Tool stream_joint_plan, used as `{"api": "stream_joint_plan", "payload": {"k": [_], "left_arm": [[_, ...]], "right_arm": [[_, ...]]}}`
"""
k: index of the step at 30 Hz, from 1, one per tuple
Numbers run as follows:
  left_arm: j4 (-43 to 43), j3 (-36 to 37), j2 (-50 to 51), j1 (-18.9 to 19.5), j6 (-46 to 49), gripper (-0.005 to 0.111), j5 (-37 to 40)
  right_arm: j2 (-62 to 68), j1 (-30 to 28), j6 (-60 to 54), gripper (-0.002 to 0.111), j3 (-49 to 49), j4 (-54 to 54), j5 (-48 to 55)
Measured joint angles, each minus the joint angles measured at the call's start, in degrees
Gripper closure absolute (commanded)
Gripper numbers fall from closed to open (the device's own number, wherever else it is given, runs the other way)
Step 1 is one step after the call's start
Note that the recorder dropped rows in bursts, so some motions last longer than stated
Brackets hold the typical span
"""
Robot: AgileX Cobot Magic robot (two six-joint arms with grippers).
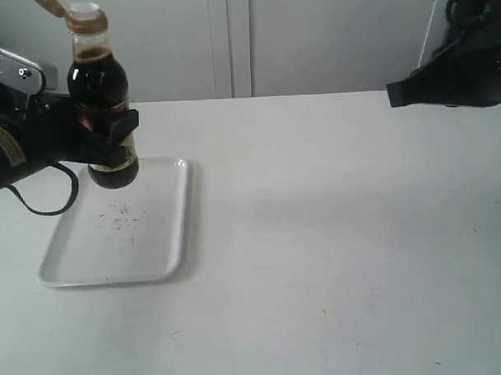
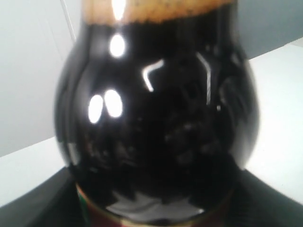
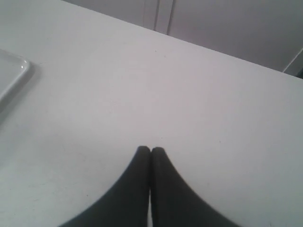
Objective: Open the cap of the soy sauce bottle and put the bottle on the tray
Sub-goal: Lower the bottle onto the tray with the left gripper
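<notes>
cap [image 1: 63, 8] already flipped open: hinged orange-brown lid tilted back to one side, pale spout showing beneath. first half of the task judged done. soy sauce bottle [image 1: 100, 94] held upright in the air by the left gripper [image 1: 108, 127], clamped around the labelled waist, hovering above the far edge of the tray [image 1: 166, 240]. base apparently not yet resting on the tray, though hard to tell from the exterior view alone. left to do, by judgement: lowering the bottle onto the tray and letting go.

right gripper [image 3: 151, 151] kept well apart on the other side, raised over the bare table [image 1: 334, 234], fingertips pressed together, holding nothing.

bottle: clear, glossy, rounded at the shoulder, narrowing to a thin neck; filled with near-black liquid up to a brownish frothy line at the neck. in the left wrist view, bulging dark body [image 2: 156, 118] filling the picture, bright highlights on the smooth wall, a strip of red and yellow label at the lower edge. tray: flat, white, smooth plastic, rounded corners, low raised rim, dark scuff marks near the centre. table: matte, off-white, a few tiny specks. grippers: dull black, hard-looking.

likely top-heavy with the cap open; spill possible if tilted.
</notes>
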Motion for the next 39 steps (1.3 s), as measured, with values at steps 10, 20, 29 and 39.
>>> {"api": "stream_joint_plan", "payload": {"k": [10, 20, 29, 39], "left_arm": [[-6.41, 2.74, 0.9, 0.04, 2.11, 0.107, -2.82], [-9.17, 2.74, 6.79, 0.04, 3.21, 0.107, -9.3], [-11.64, 2.74, 11.51, 0.04, 5.72, 0.107, -9.91], [-14.68, 2.74, 14.47, 0.04, 7.34, 0.107, -10.75]], "right_arm": [[0.0, 3.84, -0.96, 0.108, 0.0, 0.0, 0.3], [0.0, 4.08, -1.09, 0.108, 0.0, 0.0, 0.67], [0.0, 4.08, -1.09, 0.108, 0.0, 0.0, 0.79], [0.0, 4.08, -1.09, 0.108, 0.0, 0.0, 1.09]]}}
